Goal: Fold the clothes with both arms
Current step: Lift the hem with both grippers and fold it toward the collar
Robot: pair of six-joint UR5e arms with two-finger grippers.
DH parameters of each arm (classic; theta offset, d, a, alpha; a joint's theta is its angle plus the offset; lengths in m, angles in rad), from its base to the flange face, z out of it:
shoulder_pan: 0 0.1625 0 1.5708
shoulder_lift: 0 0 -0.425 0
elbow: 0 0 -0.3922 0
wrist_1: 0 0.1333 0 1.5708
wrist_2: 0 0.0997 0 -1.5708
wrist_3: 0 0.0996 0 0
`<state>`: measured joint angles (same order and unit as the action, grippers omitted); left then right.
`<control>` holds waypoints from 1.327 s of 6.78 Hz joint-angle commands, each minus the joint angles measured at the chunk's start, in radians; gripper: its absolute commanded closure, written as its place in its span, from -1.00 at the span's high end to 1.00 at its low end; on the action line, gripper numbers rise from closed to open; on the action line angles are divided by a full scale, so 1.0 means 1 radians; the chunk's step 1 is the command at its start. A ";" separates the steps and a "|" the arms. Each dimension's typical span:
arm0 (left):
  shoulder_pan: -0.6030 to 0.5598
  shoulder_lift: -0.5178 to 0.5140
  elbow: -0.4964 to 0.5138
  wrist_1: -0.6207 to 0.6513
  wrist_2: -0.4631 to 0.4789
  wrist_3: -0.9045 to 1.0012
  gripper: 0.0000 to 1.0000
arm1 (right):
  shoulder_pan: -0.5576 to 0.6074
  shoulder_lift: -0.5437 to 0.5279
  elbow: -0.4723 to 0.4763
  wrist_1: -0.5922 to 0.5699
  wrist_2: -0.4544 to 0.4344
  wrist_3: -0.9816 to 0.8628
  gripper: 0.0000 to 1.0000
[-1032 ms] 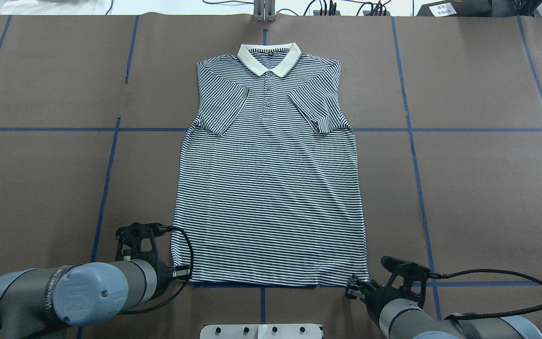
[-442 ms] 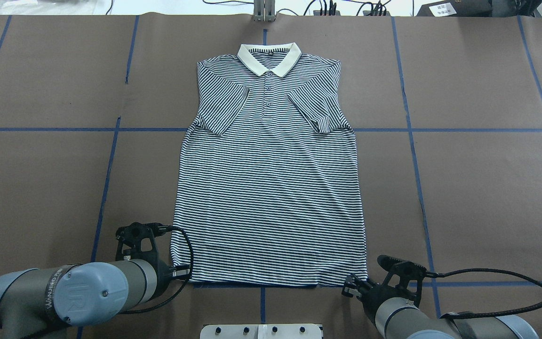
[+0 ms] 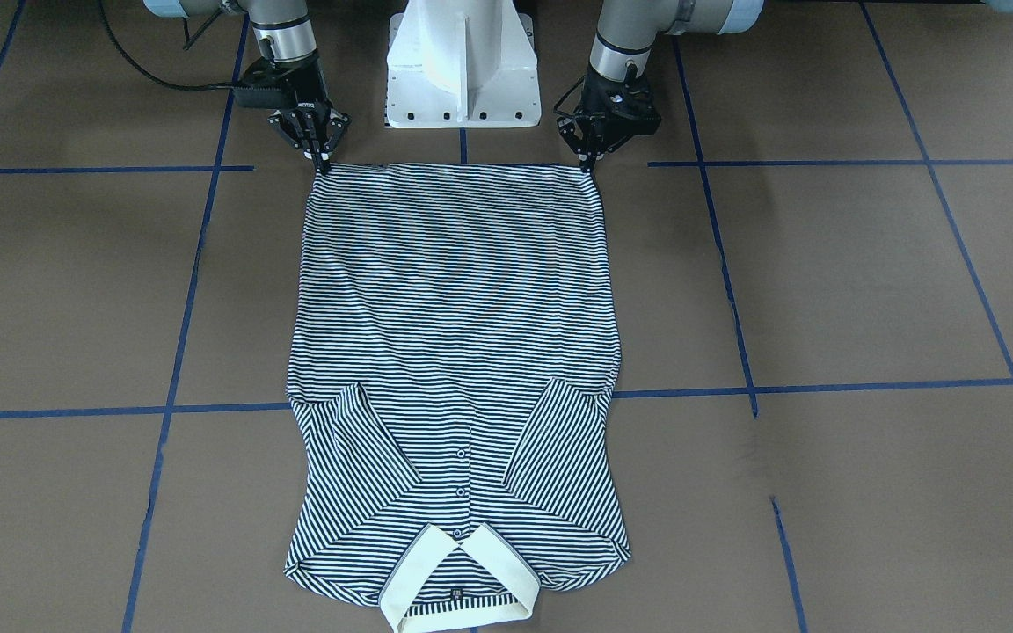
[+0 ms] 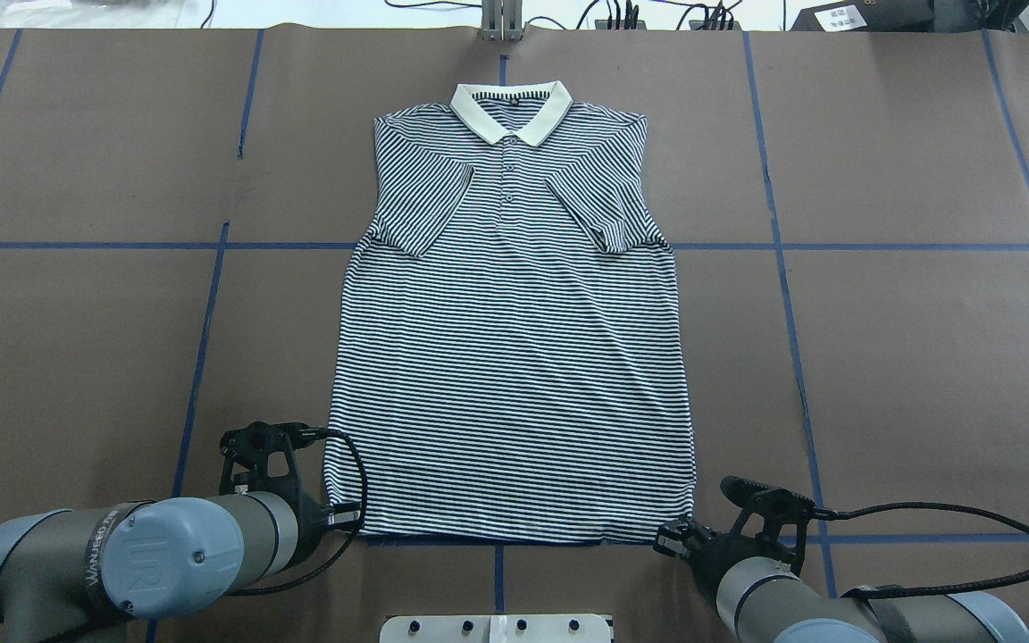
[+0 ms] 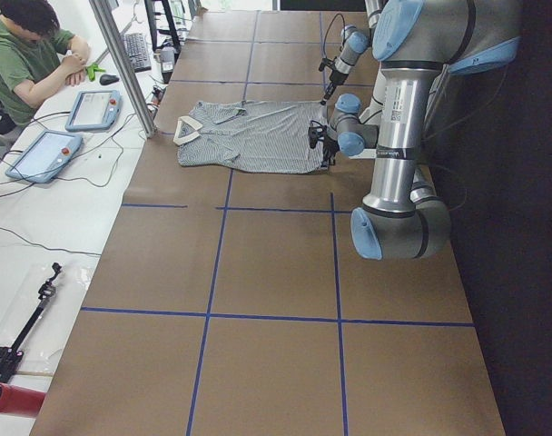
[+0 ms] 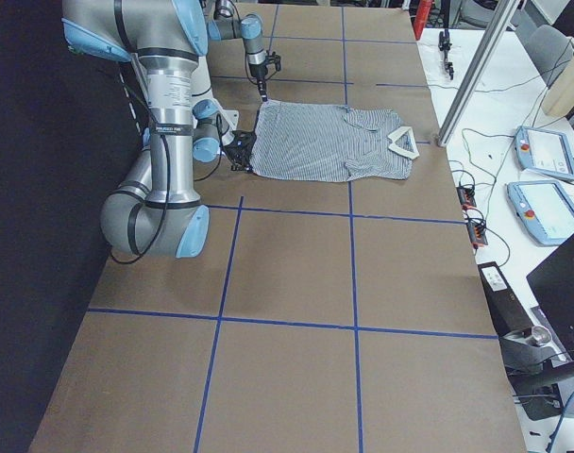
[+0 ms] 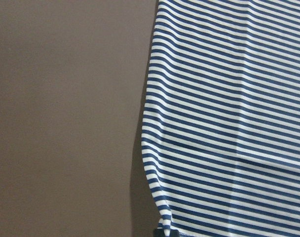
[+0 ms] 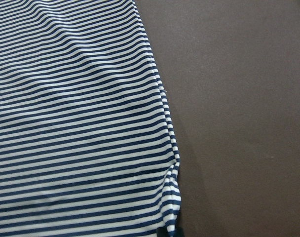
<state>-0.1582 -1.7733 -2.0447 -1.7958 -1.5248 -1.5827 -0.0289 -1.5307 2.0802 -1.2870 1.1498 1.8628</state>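
The striped polo shirt (image 4: 514, 357) lies flat on the brown table, its cream collar (image 4: 511, 112) at the far side and both sleeves folded in over the chest. My left gripper (image 3: 592, 162) is shut on the near left hem corner. My right gripper (image 3: 322, 163) is shut on the near right hem corner. In the overhead view the left gripper (image 4: 349, 518) is in plain view, and the right gripper (image 4: 673, 538) touches the hem corner. Each wrist view shows striped cloth (image 7: 229, 123) (image 8: 76, 123) with the corner puckered at the bottom edge.
The white pedestal base (image 3: 461, 61) stands between the arms, just behind the hem. Blue tape lines (image 4: 202, 339) cross the brown table cover. A metal post (image 4: 501, 22) stands beyond the collar. An operator (image 5: 31, 54) and teach pendants (image 5: 93, 109) are past the far edge.
My right gripper has shifted a little forward and the right hem corner has drawn slightly in with it. The left arm and the rest of the shirt have not moved.
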 commanded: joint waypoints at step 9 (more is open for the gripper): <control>-0.341 -0.314 -0.401 0.731 -0.258 0.361 -1.00 | 0.307 0.331 0.450 -0.676 0.313 -0.248 -1.00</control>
<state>-0.3923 -2.0586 -2.5293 -1.0648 -1.7726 -1.3496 0.1607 -1.3270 2.6337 -1.9430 1.4289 1.7086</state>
